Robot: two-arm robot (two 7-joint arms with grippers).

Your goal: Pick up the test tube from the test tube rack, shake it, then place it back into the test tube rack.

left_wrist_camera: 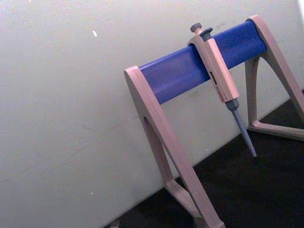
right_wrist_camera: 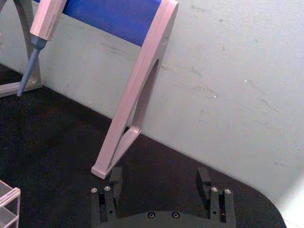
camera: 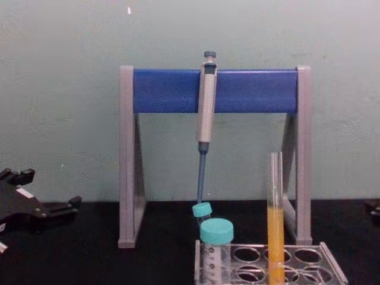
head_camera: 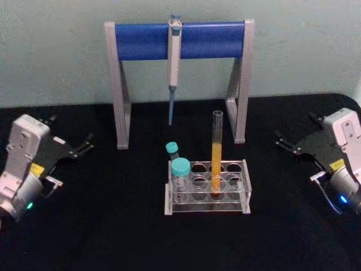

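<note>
The test tube (head_camera: 216, 148) is a tall clear glass tube with orange-yellow liquid in its lower half. It stands upright in a hole of the test tube rack (head_camera: 237, 204), right of the rack's middle; the chest view shows the tube (camera: 275, 219) and the clear rack (camera: 332, 264) from the side. My left gripper (head_camera: 72, 129) rests open at the table's left, far from the rack, and its black fingers (camera: 65, 206) show in the chest view. At the table's right my right gripper (head_camera: 296, 127) is also open, its jaws (right_wrist_camera: 159, 183) spread wide with nothing between them.
A grey-and-blue pipette stand (head_camera: 180, 39) stands behind the rack with a pipette (head_camera: 174, 68) hanging from its bar. A wide teal-capped tube (head_camera: 180, 175) and a small teal-capped vial (head_camera: 172, 149) sit at the rack's left end. The black table ends at a pale wall.
</note>
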